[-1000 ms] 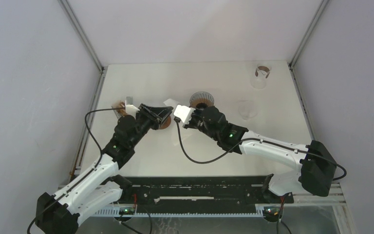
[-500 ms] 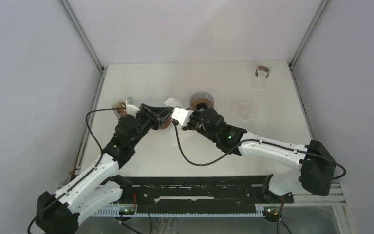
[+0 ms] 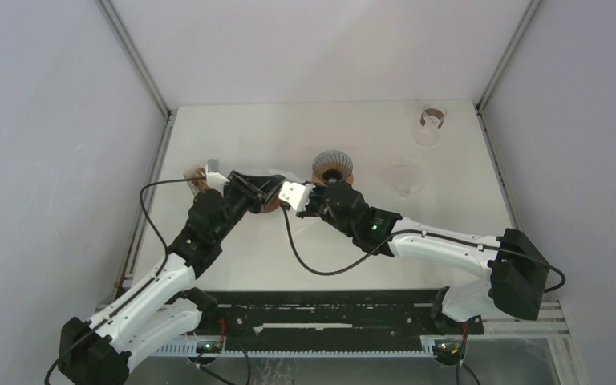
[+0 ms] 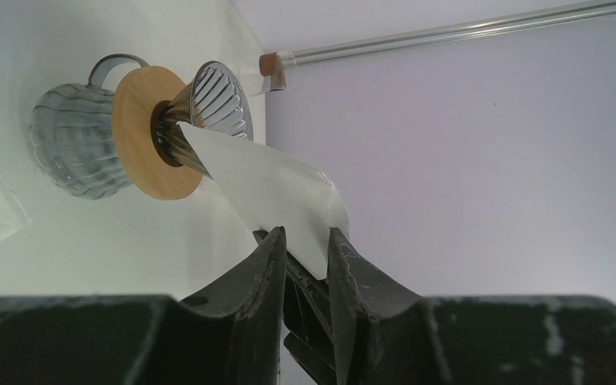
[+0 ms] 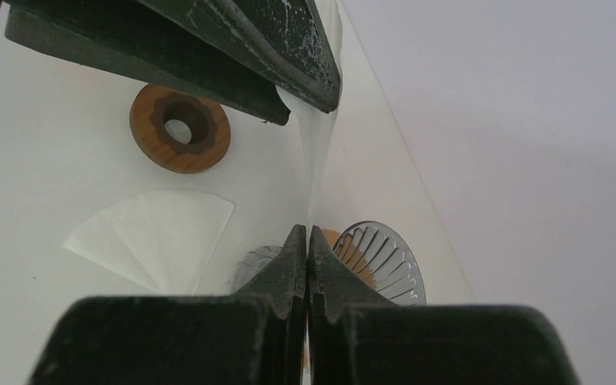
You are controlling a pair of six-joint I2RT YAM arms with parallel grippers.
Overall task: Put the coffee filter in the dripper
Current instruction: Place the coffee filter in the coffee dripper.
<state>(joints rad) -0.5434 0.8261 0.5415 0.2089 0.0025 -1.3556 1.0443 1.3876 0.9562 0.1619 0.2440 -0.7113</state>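
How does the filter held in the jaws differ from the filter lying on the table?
The held filter is up in the air; the spare filter lies flat on the table. The held filter is pinched by the right gripper; the spare filter is touched by nothing. Both are white paper.

The top camera looks down from above the near edge over the whole table (image 3: 233, 136); each wrist camera looks out close and low; all share the dripper (image 3: 333, 167), the wrist views also the filter (image 4: 273, 188).

White filter (image 4: 277, 191) aloft near ribbed dripper (image 4: 223, 98)
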